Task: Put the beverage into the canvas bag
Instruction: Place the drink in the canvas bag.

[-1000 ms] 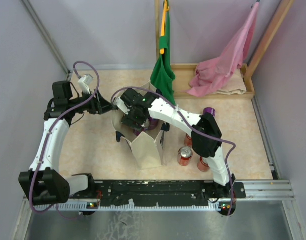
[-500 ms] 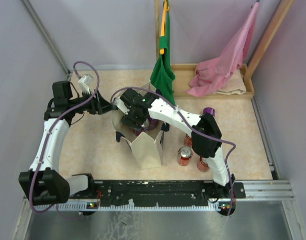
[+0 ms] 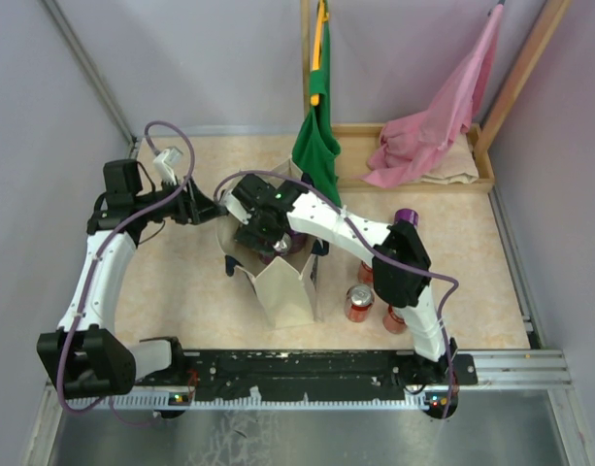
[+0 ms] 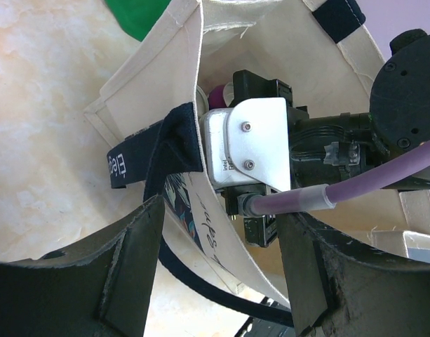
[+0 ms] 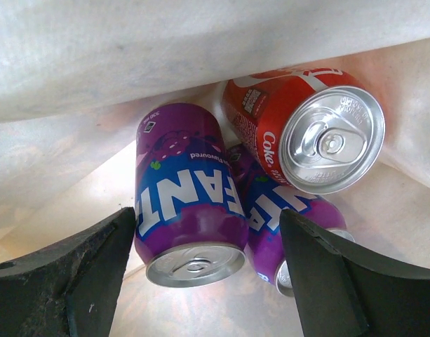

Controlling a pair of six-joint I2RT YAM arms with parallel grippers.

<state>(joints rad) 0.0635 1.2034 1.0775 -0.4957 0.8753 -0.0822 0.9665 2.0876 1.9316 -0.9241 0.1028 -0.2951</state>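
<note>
Right gripper [image 5: 207, 228] is down inside the canvas bag [image 3: 287, 286], fingers spread and released. The purple Fanta can [image 5: 190, 196] sits between them with a gap showing on the right side; the left side is close enough that I can't rule out a light touch, but nothing is clamped. The can lies tilted on the bag floor against the far wall, packed next to a Coke can [image 5: 306, 133] and a second purple can [image 5: 267, 196], so I read the drop as done and the beverage as in the bag. The fingers are probably wide so the arm can lift straight out without dragging the can. Left gripper [image 4: 222, 214] is at the bag's far-left rim, jaws apart, with the cloth wall and the navy handle [image 4: 176, 140] running between them. No pinch on the fabric is visible, so it looks like it's there to keep the mouth from folding in around the right arm, not to hold weight. Main risk is the right wrist and its cable filling most of the opening, so pulling out could snag the rim or handle and tip the bag. More loose cans [image 3: 358, 303] stand on the table [image 3: 181, 282] to the right of the bag, near edge, well apart from it.
</note>
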